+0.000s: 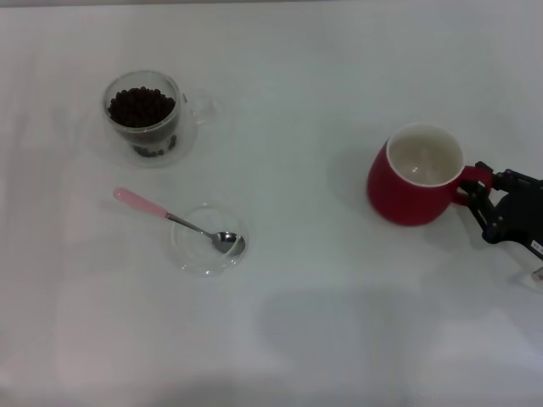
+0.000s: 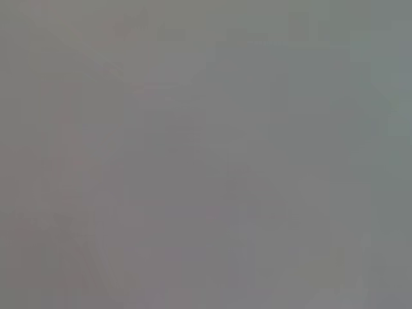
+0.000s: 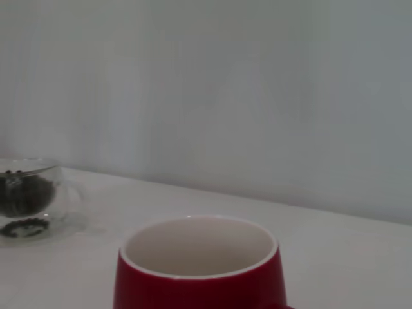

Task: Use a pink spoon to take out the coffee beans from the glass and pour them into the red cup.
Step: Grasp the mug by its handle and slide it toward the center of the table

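Right gripper at the red cup's handle

The right gripper (image 1: 477, 197) is closing its fingers on the red cup's handle. Well to the cup's left, the glass (image 1: 144, 117) holds the coffee beans (image 1: 141, 106); nearer, the pink spoon (image 1: 176, 219) rests in a clear dish (image 1: 206, 240).

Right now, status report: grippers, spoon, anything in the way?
Right gripper at red cup handle. Left arm out of view. Pink spoon untouched, bowl in glass dish. Coffee beans fill glass. Nothing blocking.
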`<state>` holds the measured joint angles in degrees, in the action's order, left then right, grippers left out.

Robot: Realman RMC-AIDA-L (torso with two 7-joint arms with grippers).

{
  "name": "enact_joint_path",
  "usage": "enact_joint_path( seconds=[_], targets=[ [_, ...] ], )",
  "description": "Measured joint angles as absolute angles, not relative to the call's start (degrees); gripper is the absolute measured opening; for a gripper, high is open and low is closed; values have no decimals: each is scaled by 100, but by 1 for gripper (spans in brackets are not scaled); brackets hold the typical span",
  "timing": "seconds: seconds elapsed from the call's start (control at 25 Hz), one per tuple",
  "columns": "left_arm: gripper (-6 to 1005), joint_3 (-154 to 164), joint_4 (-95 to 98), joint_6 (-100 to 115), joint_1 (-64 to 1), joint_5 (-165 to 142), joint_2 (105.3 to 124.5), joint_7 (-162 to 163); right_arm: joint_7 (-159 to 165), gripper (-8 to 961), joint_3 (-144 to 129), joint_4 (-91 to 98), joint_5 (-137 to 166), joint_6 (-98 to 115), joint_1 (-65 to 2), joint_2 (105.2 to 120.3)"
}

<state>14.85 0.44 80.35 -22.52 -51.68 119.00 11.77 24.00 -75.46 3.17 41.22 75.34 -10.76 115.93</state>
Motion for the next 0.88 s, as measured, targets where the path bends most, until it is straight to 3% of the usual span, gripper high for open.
enact_joint_path(
  seconds=[0.12, 0.88],
  targets=[
    [534, 1485, 42, 8034, -2247, -5168, 11900, 1177, 2410, 201, -7676, 317, 4120, 7551, -1085, 11595],
    [535, 1485, 44, 8047, -2177, -5167, 11900, 1177, 2628, 228, -8597, 397, 4124, 8051, -1116, 11616]
  ],
)
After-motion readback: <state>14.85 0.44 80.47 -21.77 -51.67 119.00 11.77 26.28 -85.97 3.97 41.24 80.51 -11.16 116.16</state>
